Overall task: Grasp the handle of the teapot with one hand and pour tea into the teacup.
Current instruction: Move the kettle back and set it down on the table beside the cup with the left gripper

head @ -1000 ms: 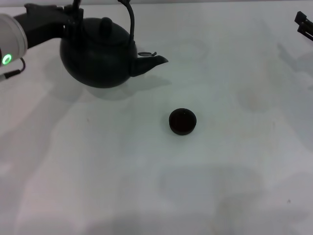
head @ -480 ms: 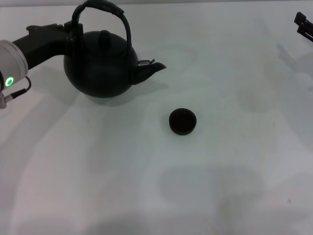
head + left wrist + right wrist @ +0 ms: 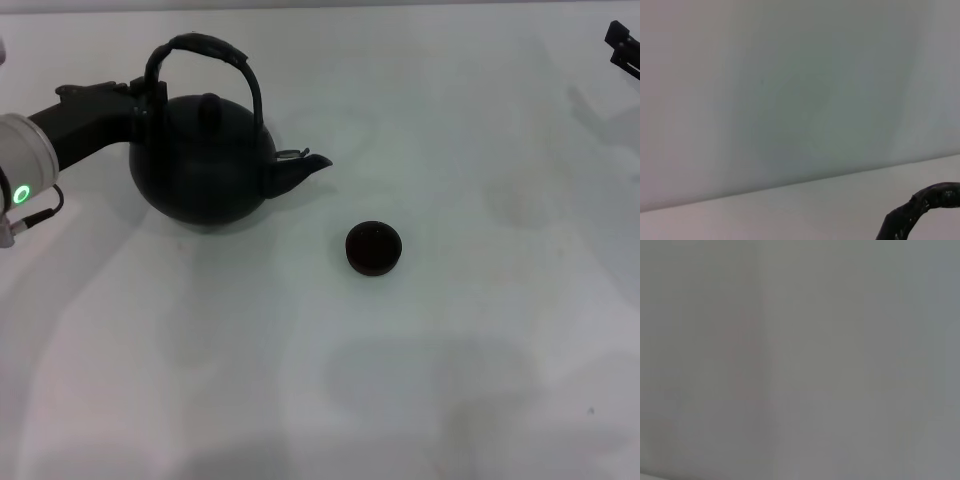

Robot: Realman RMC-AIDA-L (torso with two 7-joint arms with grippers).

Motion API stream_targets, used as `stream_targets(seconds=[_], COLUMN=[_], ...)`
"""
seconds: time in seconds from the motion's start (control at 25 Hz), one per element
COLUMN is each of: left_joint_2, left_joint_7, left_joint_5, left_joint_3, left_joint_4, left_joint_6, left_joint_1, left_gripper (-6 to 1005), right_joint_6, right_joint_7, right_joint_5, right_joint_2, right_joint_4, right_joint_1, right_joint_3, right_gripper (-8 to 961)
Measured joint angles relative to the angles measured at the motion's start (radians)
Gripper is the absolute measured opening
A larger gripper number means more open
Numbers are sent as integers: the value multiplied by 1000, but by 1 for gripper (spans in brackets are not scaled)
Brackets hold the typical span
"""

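Here, left pincer clamped on the handle, teapot directly below.

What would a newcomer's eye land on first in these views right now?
The big black teapot at the table's far left, with the left pincer at the left foot of its arched handle. Next, the small dark teacup alone near the centre, just past the spout. The right pincer barely shows at the far right edge.
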Motion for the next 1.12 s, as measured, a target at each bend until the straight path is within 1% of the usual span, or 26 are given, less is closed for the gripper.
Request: stream_targets(seconds=[0.48,0.84,1.12], left_joint_2=[1,3,3], left_joint_7=[11,15,22], left_joint_5=[-3,-3,-3], left_joint_3=[2,4,5], left_joint_4=[-49,-47,-45], left_joint_6=[-2,6,8], left_joint_1=[-20,-18,-21], left_gripper=[141,127,179], right_joint_6=[-1,3,1], right_joint_7=[0,0,0], right_joint_5=[0,-1,-2], right_joint_2=[-1,-2,-2], right_joint_4=[0,0,0], right_joint_1=[0,-3,-3], right_joint_3=[-6,-6,-5], right_gripper=[870,870,870])
